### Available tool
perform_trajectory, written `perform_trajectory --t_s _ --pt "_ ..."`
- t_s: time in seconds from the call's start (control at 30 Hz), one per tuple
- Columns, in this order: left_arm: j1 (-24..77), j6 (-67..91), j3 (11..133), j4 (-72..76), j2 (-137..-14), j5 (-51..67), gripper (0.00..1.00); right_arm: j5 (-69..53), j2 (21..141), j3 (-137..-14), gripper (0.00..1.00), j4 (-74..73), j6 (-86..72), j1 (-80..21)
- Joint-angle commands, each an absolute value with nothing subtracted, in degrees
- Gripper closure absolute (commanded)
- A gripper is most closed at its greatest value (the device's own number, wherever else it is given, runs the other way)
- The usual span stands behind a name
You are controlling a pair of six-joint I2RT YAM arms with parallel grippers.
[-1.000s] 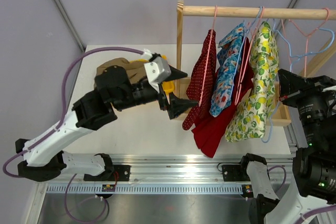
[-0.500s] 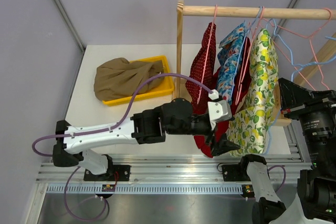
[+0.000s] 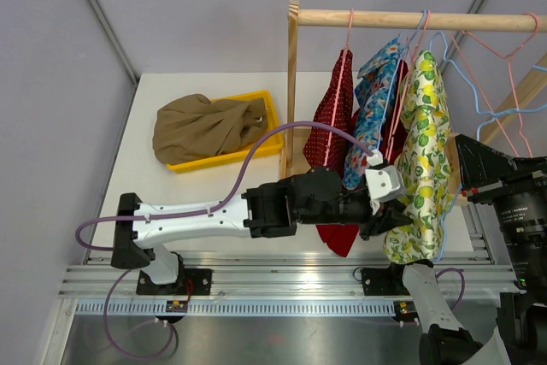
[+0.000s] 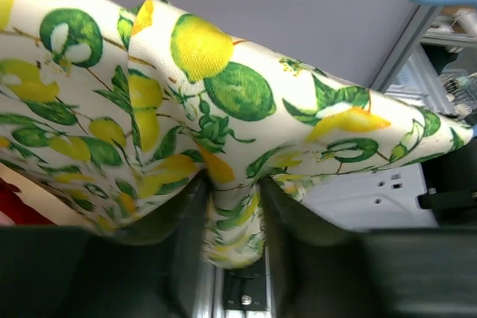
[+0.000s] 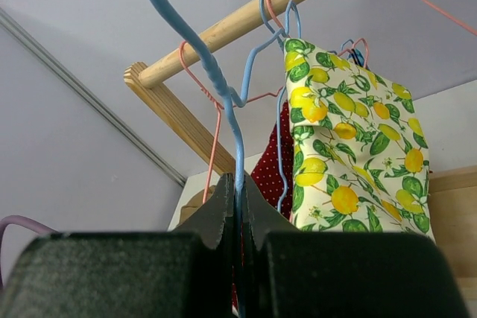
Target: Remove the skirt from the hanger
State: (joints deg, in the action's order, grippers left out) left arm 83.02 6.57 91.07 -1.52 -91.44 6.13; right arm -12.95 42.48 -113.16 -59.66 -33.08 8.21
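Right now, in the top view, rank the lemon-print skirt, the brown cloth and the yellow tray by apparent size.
1. lemon-print skirt: largest, though it hangs nearer the camera.
2. brown cloth.
3. yellow tray: smallest as seen, since the cloth covers most of it.

Skirt (image 3: 425, 160): white cloth printed with yellow lemons, green limes and leaves. Hung on the hanger at 3 o'clock in the overhead view, waist end up toward 12 o'clock, hem end slanting down toward 7 o'clock. Draped in soft folds. Hem edge pinched between the fingers of the left gripper (image 3: 400, 221) and bunched into a narrow tuck there.

Hanger (image 5: 215, 76): thin blue wire, hook free of the wooden rod (image 3: 410, 18) at 12 o'clock above the skirt, with one length of wire showing along the skirt's 3 o'clock edge. Clamped between the closed fingers of the right gripper (image 5: 238, 184), at 6 o'clock in the right wrist view.
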Motion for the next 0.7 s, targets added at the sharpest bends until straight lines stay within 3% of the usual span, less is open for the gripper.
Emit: perform_trajectory --t_s 0.0,0.03,0.27,0.4,0.67 --pt "83.3 6.6 94.5 3.9 -92.1 4.7 0.95 -11.7 42.7 -113.0 1.00 -55.5 -32.1 7.0" --pt "83.3 6.7 94.6 3.8 -92.3 4.7 1.00 -11.0 42.7 -112.9 1.00 -55.4 -32.0 6.9" --pt "84.0 7.6 90.6 2.7 -89.2 5.2 1.00 -7.7 43.5 -112.0 1.00 -54.6 -29.8 5.9" --pt "89.1 7.6 79.1 0.2 -82.8 3.3 1.00 -2.3 45.6 -113.6 1.00 -55.1 -27.1 5.0" --pt "99.4 21.3 52.9 -5.1 -68.8 -12.7 1.00 -0.4 49.8 -115.1 1.00 -53.4 -24.2 4.3"
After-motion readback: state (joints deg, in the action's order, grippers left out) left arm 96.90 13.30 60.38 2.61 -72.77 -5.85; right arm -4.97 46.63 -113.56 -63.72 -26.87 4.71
